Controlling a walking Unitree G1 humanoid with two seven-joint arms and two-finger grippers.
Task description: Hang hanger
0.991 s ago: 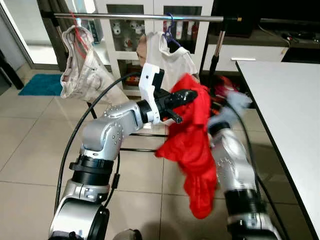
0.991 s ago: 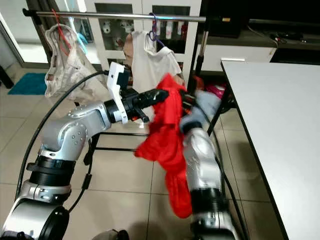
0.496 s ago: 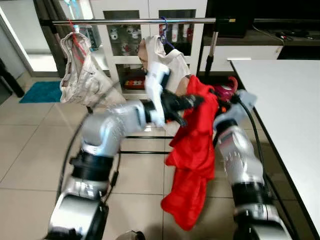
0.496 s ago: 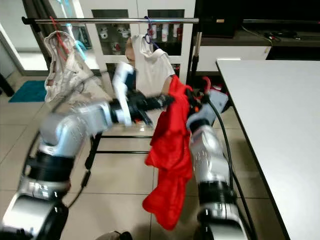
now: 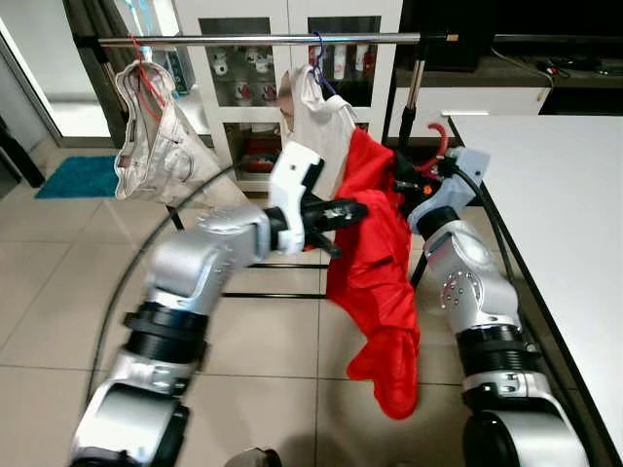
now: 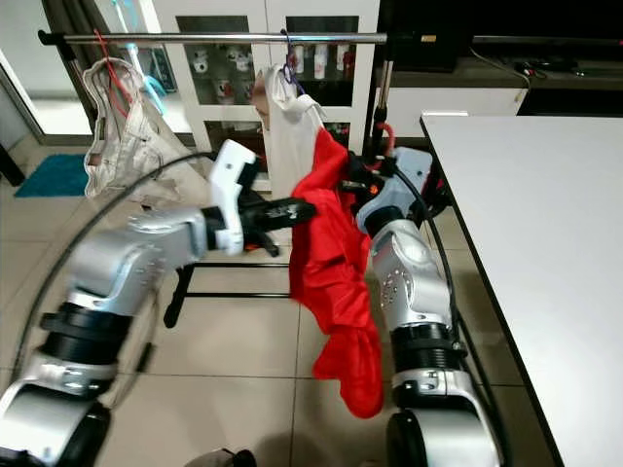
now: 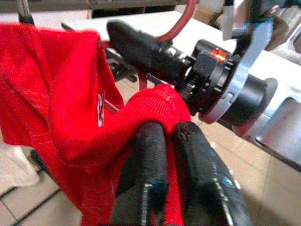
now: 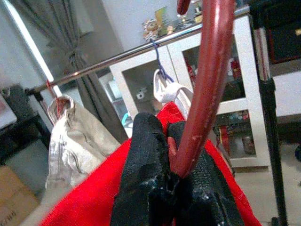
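A red garment (image 5: pixel 375 263) hangs from a red hanger whose hook (image 5: pixel 443 138) curves up above my right gripper (image 5: pixel 401 173). That gripper is shut on the hanger's stem (image 8: pixel 207 84), below and in front of the steel rail (image 5: pixel 243 40). My left gripper (image 5: pixel 348 208) reaches in from the left and is shut on a fold of the red cloth (image 7: pixel 150 101) near the garment's upper edge. The garment's lower part dangles over the floor between my arms.
A white shirt (image 5: pixel 326 112) on a blue hanger and a beige garment (image 5: pixel 156 131) on a red hanger hang on the rail. The rack's upright pole (image 5: pixel 414 83) stands close behind my right gripper. A white table (image 5: pixel 555 185) runs along the right; a white cabinet (image 5: pixel 224 88) stands behind.
My right gripper has raised the hanger a little toward the rail. The left gripper has stayed on the cloth and drawn back slightly. The garment's loose end has swung.
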